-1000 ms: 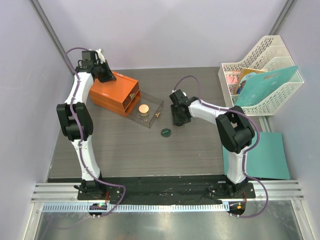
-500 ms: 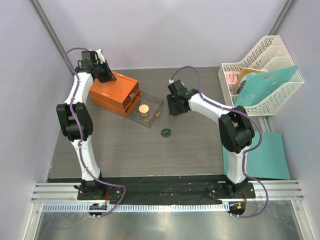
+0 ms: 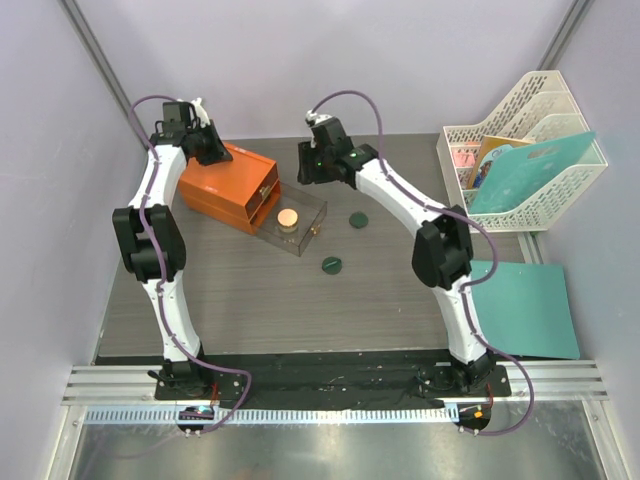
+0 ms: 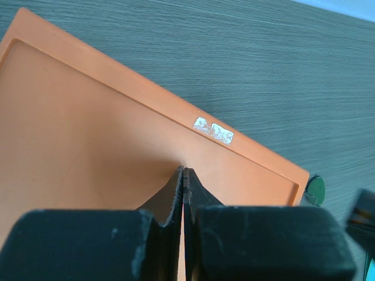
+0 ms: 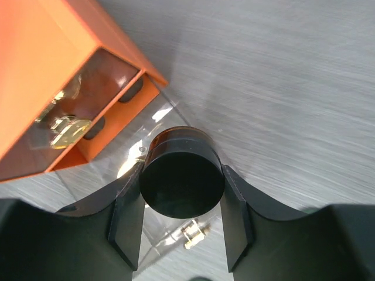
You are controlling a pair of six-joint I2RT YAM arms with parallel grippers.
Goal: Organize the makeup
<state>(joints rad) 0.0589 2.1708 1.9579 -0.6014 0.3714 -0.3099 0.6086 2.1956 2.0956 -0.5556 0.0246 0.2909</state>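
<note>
- Between the right pincer (image 5: 181, 202) tips, clamped, sits a dark jar (image 5: 182, 175), above the drawer (image 3: 310, 208).
- Beneath the left pincer (image 4: 183, 175), tips pressed together, lies the box (image 4: 88, 129).

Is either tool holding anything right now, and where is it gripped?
Right tool holds a dark round jar, pinched across its side wall. Left tool is shut on nothing, above the orange box.

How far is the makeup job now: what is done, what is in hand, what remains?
Done: one tan-lidded jar sits in the pulled-out clear drawer. In hand: the right gripper grips a dark round jar by that drawer. Left: two green discs lie on the table, outside the drawer.
</note>
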